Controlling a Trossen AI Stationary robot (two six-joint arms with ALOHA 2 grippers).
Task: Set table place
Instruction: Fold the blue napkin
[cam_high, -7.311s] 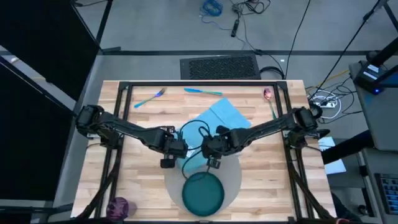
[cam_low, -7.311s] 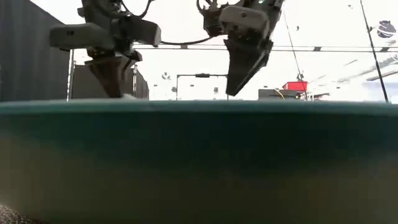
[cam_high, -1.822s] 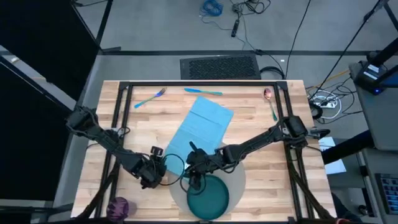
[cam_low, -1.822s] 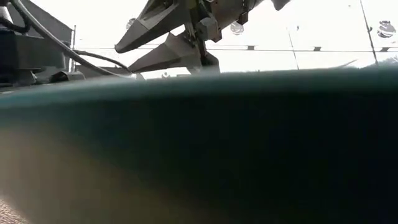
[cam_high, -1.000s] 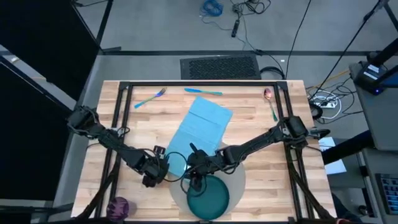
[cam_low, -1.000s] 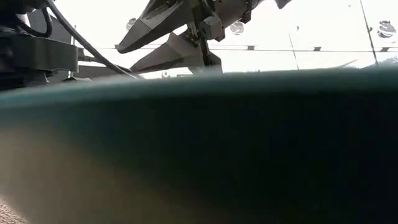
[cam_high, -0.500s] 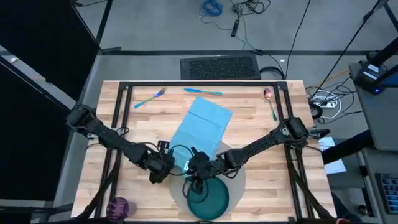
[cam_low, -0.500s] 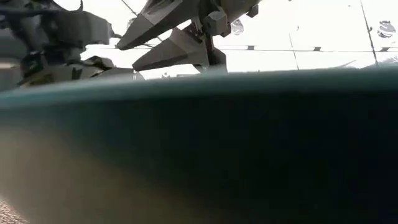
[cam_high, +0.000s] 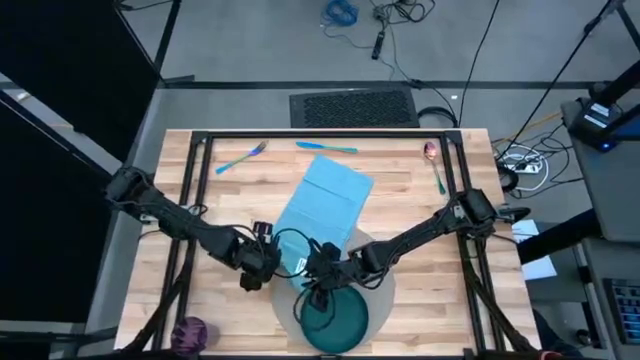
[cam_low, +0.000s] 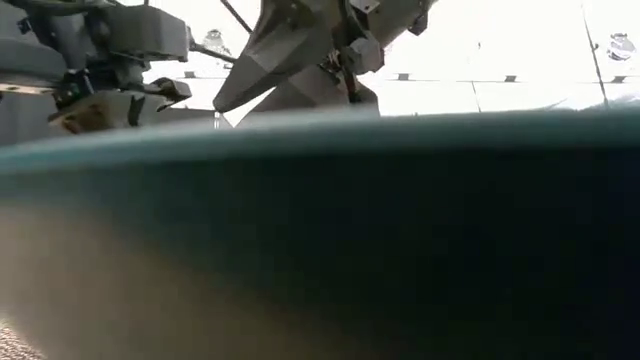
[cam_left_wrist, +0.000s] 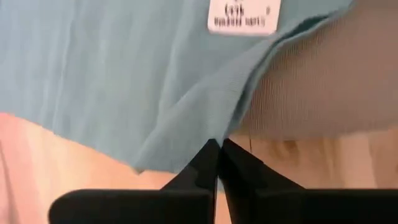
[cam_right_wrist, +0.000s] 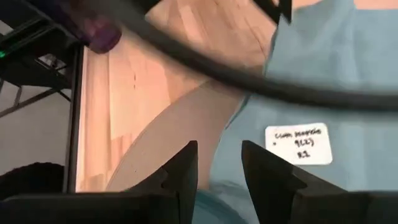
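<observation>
A light blue napkin (cam_high: 325, 205) lies slanted on the table (cam_high: 420, 290). Its near end lies over the far part of the round grey mat (cam_high: 375, 280). The dark teal plate (cam_high: 333, 322) sits on the mat and fills the low view (cam_low: 320, 230). My left gripper (cam_high: 270, 264) is shut at the napkin's near left edge (cam_left_wrist: 217, 148). My right gripper (cam_high: 318, 288) hangs open (cam_right_wrist: 214, 165) over the napkin's near edge by the plate's far rim and touches nothing that I can see. My left gripper pinches the napkin's edge (cam_left_wrist: 214, 132) between its two fingertips, near the corner that lies on the mat, coming from the table's left side. The cloth rises in a ridge (cam_left_wrist: 249, 87) toward the fingertips; the rest lies flat. How many layers are held does not show.
A fork (cam_high: 240, 157), a knife (cam_high: 326, 147) and a spoon (cam_high: 434, 162) lie along the far edge. A small purple cup (cam_high: 190, 332) stands at the near left corner. A black frame (cam_high: 190, 200) runs around the tabletop.
My left gripper has moved toward the table's right edge, up to the napkin's near left edge. My right gripper has shifted a little toward the near edge, over the plate's far rim. The napkin lies as before.
</observation>
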